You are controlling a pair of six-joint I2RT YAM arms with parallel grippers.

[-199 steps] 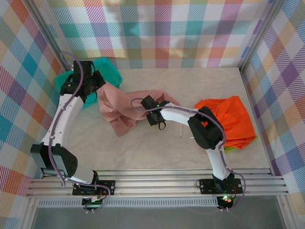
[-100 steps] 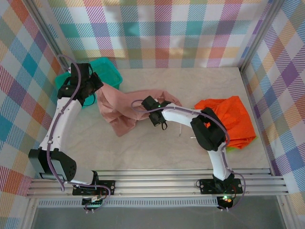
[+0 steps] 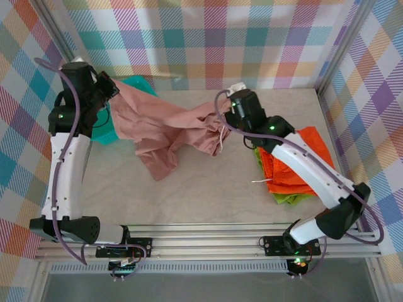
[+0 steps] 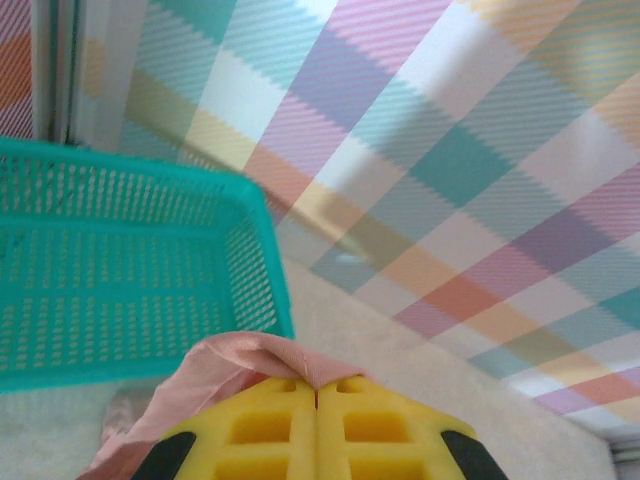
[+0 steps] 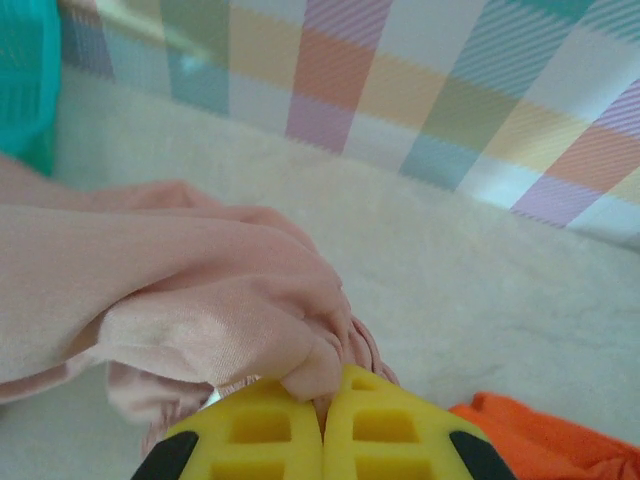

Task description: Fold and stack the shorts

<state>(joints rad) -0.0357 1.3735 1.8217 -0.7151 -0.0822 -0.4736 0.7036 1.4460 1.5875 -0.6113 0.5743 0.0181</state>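
Nearest the arm bases, beside the right pincer (image 3: 221, 118), the orange shorts (image 3: 296, 167) lie over the lime green shorts (image 3: 286, 199). That pincer and the left pincer (image 3: 108, 94) are each clamped on the pink shorts (image 3: 164, 129), which stretch between them, probably to spread them for folding. The teal basket (image 3: 140, 84) sits just beyond the left pincer.

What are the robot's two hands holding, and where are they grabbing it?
The pink shorts, strung between them: the left gripper pinches one cloth edge, the right gripper pinches the bunched opposite end.
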